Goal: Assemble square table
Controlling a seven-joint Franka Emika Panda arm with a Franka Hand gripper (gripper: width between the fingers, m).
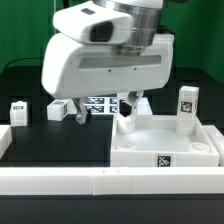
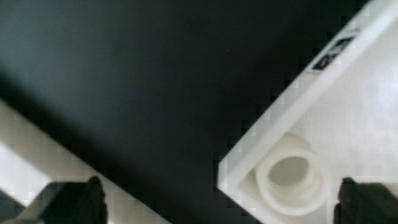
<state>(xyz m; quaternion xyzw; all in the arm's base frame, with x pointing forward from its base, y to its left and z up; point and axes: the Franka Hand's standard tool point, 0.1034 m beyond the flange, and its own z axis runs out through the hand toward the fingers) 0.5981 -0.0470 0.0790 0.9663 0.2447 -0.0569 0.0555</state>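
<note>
The white square tabletop [image 1: 165,143] lies at the exterior view's right, with a tag on its front rim. One white leg [image 1: 187,108] stands upright at its far right corner. Two more legs lie on the black table at the left: one [image 1: 18,112] near the edge and one [image 1: 60,108] under the arm. My gripper [image 1: 128,108] hangs over the tabletop's near left corner. In the wrist view my gripper [image 2: 224,205] is open and empty. Its dark fingers [image 2: 80,203] straddle the tabletop corner [image 2: 329,120], where there is a round socket [image 2: 295,176].
The marker board [image 1: 100,103] lies behind the gripper. A long low white border rail [image 1: 90,182] runs along the front, with a raised end at the left [image 1: 4,138]. A white edge [image 2: 25,165] shows beside one finger in the wrist view.
</note>
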